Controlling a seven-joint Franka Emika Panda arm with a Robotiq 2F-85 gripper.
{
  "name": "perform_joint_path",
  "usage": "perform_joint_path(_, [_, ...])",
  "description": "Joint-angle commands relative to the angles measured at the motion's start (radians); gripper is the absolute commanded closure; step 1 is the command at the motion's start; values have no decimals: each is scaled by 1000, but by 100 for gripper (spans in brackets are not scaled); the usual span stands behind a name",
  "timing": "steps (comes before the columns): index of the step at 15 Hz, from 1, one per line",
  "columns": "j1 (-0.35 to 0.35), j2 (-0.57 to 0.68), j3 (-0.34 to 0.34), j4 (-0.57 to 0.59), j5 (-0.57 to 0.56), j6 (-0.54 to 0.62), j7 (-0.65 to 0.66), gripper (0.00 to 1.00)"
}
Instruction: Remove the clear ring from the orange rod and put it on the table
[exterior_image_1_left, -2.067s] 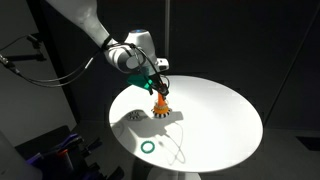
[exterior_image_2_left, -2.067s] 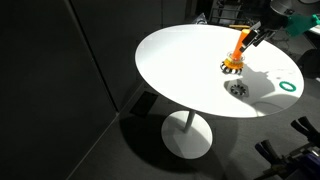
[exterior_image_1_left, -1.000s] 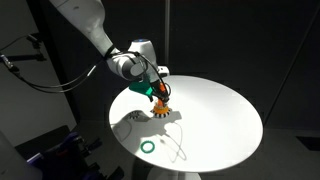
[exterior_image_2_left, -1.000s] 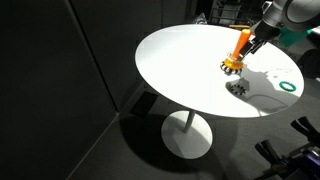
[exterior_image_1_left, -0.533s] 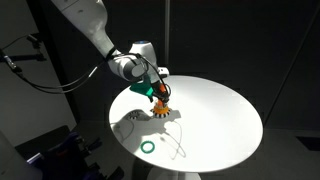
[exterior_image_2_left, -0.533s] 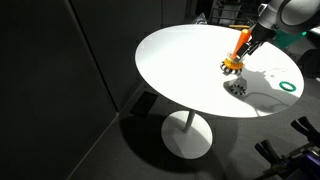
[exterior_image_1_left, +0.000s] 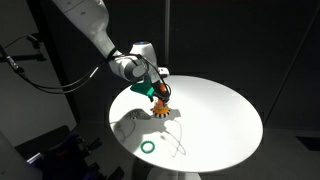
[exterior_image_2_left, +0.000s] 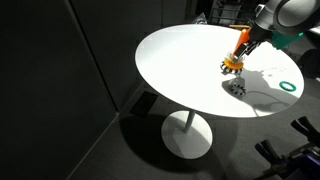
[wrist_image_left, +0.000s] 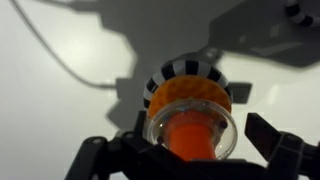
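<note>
The orange rod (exterior_image_1_left: 160, 103) stands on its small striped round base (exterior_image_1_left: 162, 113) on the white round table (exterior_image_1_left: 225, 125); it also shows in the other exterior view (exterior_image_2_left: 239, 47). In the wrist view the clear ring (wrist_image_left: 158, 128) sits around the rod (wrist_image_left: 190, 135), above the striped base (wrist_image_left: 188, 70). My gripper (wrist_image_left: 190, 152) straddles the ring with one dark finger on each side. The right finger stands clearly apart from the rim, and the left one is very close. In both exterior views the gripper's fingers are below the rod's top.
A solid green ring (exterior_image_1_left: 148, 146) (exterior_image_2_left: 290, 86) lies flat on the table near its edge, away from the rod. A cable's thin shadow runs across the tabletop near it. The arm's dark shadow (exterior_image_1_left: 133, 117) falls beside the base. Dark surroundings ring the table.
Over the last two seconds the gripper came down and in around the rod. In the last half second nothing has visibly moved.
</note>
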Motion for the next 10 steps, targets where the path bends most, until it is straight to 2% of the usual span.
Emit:
perform_joint_path(1, [13,24,-13,29,-30,24,34,0])
perform_joint_path(10, [4,46,-3,38,-22,62,17,0])
